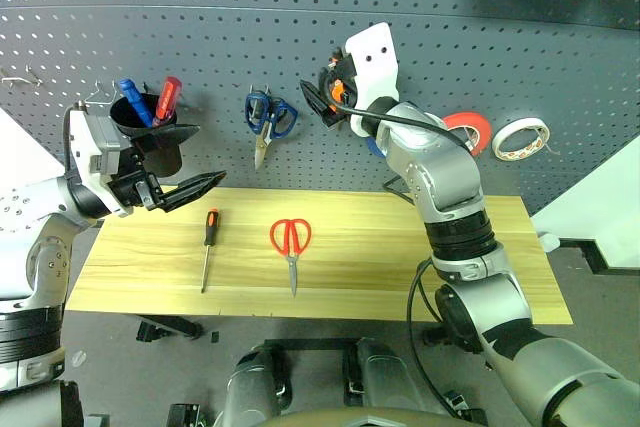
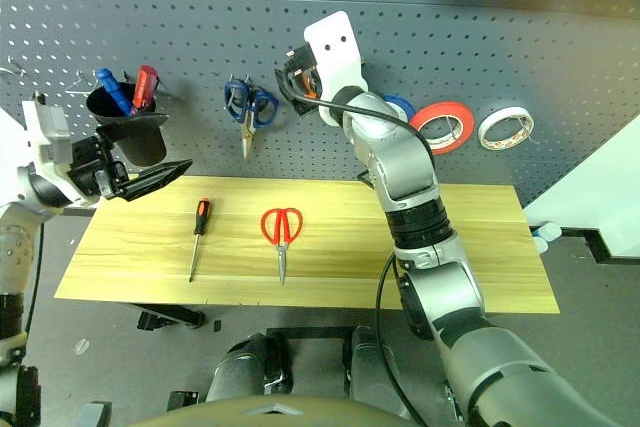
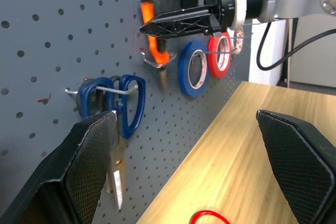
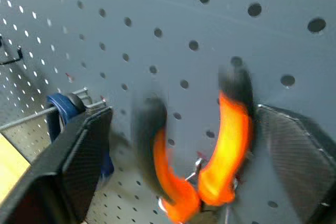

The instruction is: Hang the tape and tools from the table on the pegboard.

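Two tools lie on the light wood table: the slim orange-and-black screwdriver and, just right of it, the red-handled scissors, blades pointing toward the near edge. My right gripper is up at the pegboard, fingers spread apart either side of the orange-and-black pliers, which hang on a hook between them; can't tell whether a finger touches them. The red tape roll hangs on the board beside the blue roll, the white roll further right. Blue-handled scissors hang left of the pliers. My left gripper hovers over the table's left end, fingers wide, empty, below a black cup of blue and red tools.
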You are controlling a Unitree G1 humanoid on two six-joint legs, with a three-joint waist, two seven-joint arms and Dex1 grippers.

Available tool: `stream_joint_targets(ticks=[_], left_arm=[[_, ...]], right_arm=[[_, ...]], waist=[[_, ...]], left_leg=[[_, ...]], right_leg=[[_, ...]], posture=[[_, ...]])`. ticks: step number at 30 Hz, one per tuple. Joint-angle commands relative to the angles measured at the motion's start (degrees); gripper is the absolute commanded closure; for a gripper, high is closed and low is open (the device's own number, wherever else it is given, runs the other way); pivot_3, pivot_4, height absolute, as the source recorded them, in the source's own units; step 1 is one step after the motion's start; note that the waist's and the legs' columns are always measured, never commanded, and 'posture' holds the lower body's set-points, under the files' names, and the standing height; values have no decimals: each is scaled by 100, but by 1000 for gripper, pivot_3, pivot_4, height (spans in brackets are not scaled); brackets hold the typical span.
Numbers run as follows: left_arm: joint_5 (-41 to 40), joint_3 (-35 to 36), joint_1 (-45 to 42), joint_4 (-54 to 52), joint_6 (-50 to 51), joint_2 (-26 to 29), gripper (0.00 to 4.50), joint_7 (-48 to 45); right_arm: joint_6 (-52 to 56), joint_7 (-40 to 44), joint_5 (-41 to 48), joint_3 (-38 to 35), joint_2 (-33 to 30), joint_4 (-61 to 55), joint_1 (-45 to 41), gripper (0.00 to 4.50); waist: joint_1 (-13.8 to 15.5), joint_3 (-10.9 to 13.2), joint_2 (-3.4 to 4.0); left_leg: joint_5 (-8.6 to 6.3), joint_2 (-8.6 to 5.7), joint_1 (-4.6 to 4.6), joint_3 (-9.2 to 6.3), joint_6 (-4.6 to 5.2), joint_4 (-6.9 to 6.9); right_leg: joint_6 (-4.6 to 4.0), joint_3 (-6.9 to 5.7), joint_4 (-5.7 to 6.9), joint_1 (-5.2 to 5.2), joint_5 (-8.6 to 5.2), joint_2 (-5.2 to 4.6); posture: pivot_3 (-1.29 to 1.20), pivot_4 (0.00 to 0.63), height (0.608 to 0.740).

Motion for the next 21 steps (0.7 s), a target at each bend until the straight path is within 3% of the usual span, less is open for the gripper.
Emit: stream_joint_targets(ticks=[1, 6, 12, 21], left_arm=[[15, -19, -120, -5, -88, -27, 0, -29], [39, -105, -53, -3, -23, -21, 0, -29], [173, -214, 361, -195, 195, -49, 0, 189], [1093, -686, 852, -335, 225, -500, 0, 1394]], right_arm=[[-161, -58, 111, -399, -62, -399, -246, 19], [162, 154, 737, -917, -114, -834, -326, 19], [1244, 1346, 2029, -1480, -955, -1156, -196, 19], [2120, 4073, 3426, -892, -2663, -1756, 709, 19]], waist=[[3, -1, -1], [-7, -4, 1], [0, -12, 2], [9, -16, 9]], left_leg=[[0, 0, 5, 0, 0, 0], [0, 1, 8, 0, 0, -1], [-1, 1, 13, 0, 1, -2], [-7, 2, 24, -11, 11, -9]], right_leg=[[0, 0, 0, 7, 0, 0], [0, 2, 2, 6, 0, 0], [0, 6, 2, 10, 0, 0], [-1, 9, -4, 19, -1, 0]], posture=[[-86, 82, 730], [-90, 83, 730], [-88, 89, 730], [-62, 105, 730]])
